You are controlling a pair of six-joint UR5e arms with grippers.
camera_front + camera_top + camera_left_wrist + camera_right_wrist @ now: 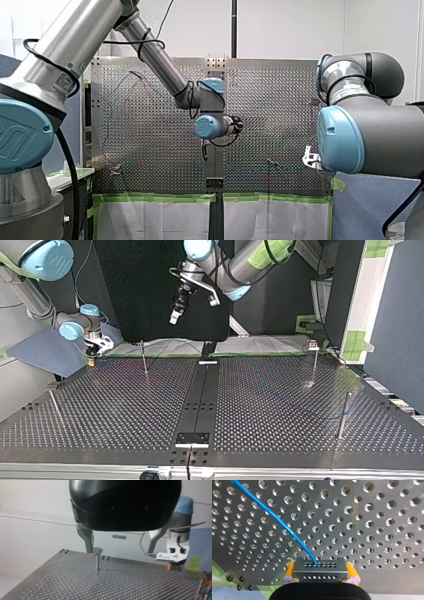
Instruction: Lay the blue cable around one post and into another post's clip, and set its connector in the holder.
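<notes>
At the far left corner of the perforated table [125,405], as the top view shows it, my right gripper [320,567] clamps the black connector [320,575] between its yellow pads [290,568]. From the connector the blue cable [274,516] runs away across the holes. My left gripper [122,551] hangs high over the middle of the table's far edge, its metal fingers [88,540] spread apart.

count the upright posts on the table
4 in the top view: far left post, far right post, near right post, near left post. More may be hidden.
</notes>
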